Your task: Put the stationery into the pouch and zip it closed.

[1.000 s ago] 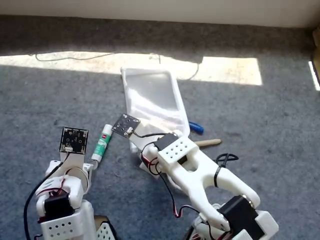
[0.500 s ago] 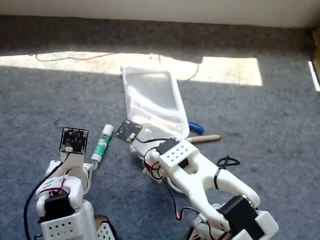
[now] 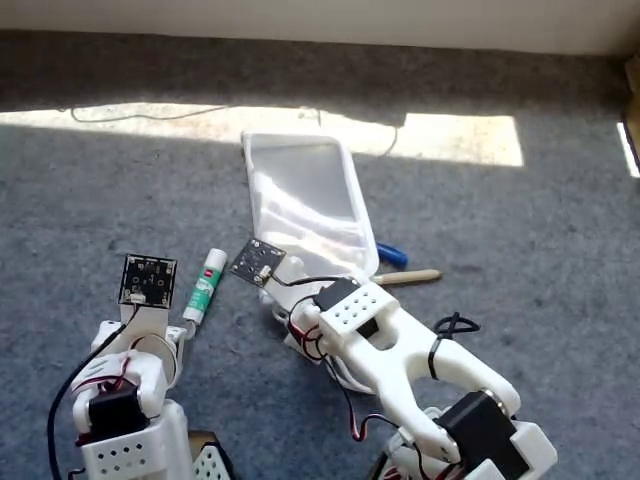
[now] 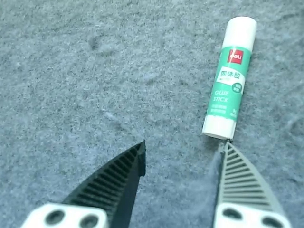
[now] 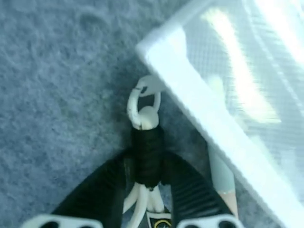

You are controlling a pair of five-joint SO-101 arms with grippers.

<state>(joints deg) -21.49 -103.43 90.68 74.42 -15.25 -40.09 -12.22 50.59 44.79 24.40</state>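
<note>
Right wrist view shows the right gripper (image 5: 147, 165) with its jaws closed tightly on the black zipper pull (image 5: 148, 142), whose white ring hangs at the corner of the translucent white mesh pouch (image 5: 228, 71). From the high view, the pouch lies flat on the grey carpeted surface (image 3: 520, 330), its near end under the right arm's wrist. A wooden pencil (image 3: 410, 277) and a small blue object (image 3: 392, 255) lie just beside the pouch's near corner, outside it. The green-and-white glue stick (image 4: 229, 80) lies on the surface on the pouch's other side, near it. The left gripper (image 4: 184, 145) hangs low over the carpet with jaws wide apart and nothing between them, the tip of one jaw almost at the glue stick's base.
</note>
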